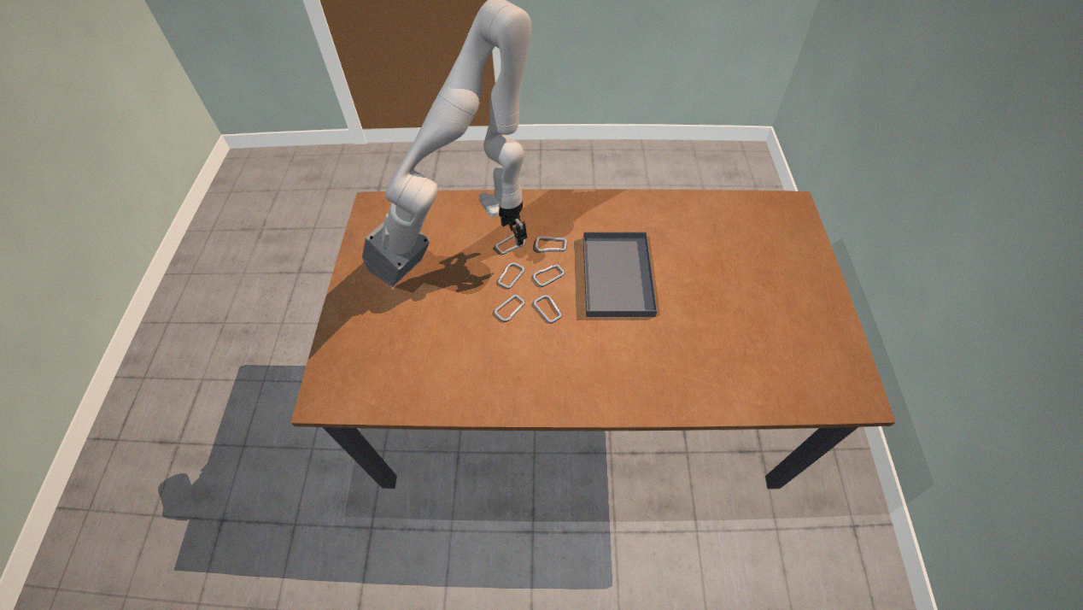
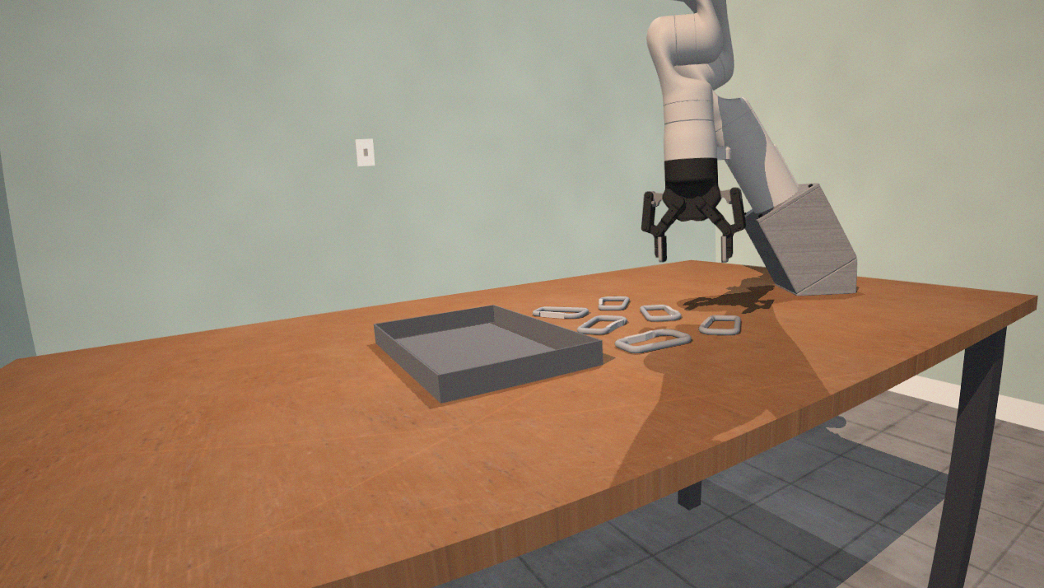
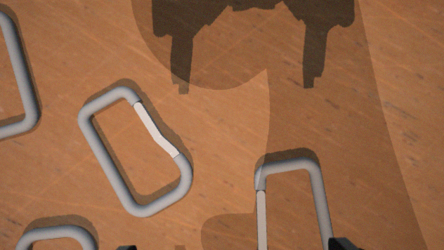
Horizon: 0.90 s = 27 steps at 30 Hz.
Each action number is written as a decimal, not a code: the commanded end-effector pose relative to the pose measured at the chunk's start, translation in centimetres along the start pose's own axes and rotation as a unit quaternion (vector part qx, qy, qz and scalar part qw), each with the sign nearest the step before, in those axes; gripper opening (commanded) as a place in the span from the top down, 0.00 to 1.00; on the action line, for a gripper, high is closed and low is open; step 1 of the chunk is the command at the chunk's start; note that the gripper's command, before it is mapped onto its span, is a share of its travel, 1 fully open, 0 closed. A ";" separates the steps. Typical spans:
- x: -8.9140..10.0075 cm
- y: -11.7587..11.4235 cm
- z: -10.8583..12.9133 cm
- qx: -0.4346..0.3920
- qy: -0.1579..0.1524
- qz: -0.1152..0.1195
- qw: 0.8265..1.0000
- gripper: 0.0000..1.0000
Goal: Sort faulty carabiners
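Observation:
Six grey carabiners lie in two columns on the wooden table, left of the grey tray (image 1: 617, 274), which is empty and also shows in the exterior view (image 2: 486, 350). My gripper (image 1: 518, 231) (image 2: 692, 255) is open and empty. It hangs well above the table, over the back-left carabiner (image 1: 506, 243) (image 2: 720, 324). In the wrist view only my dark fingertips show at the bottom edge (image 3: 234, 246). Between them lies one carabiner (image 3: 293, 204), cut off by the frame, its pale gate on the left. Another carabiner (image 3: 135, 151) lies whole to the left, and its pale gate spans the gap.
The other carabiners lie at the back right (image 1: 550, 243), in the middle (image 1: 511, 274) (image 1: 547, 274) and at the front (image 1: 509, 307) (image 1: 547, 307). The robot base (image 1: 394, 257) stands at the table's left edge.

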<state>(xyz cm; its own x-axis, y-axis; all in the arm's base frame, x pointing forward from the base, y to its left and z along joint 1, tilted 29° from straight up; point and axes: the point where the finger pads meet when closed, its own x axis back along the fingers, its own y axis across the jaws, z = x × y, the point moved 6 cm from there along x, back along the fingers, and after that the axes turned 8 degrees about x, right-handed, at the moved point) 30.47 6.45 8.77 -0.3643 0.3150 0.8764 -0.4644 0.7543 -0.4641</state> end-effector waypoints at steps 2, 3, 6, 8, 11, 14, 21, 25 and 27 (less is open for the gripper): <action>0.0 -3.0 1.6 -0.051 0.002 0.000 0.999 0.00; 0.0 -3.0 1.6 -0.051 0.002 0.000 0.999 0.00; 0.0 -3.0 1.6 -0.051 0.002 0.000 0.999 0.00; 0.0 -3.0 1.6 -0.051 0.002 0.000 0.999 0.00; 0.0 -3.0 1.6 -0.051 0.002 0.000 0.999 0.00; 0.0 -6.1 3.8 -0.108 0.002 0.001 0.994 0.00; 0.0 -6.1 3.8 -0.108 0.002 0.001 0.994 0.00; 0.0 -6.1 3.8 -0.108 0.002 0.001 0.994 0.00; 0.0 -6.1 3.8 -0.108 0.002 0.001 0.994 0.00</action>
<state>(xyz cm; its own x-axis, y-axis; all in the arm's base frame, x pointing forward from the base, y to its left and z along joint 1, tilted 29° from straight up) 30.20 -0.09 11.03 -0.3613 0.3188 0.8763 -0.2890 0.8552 -0.4303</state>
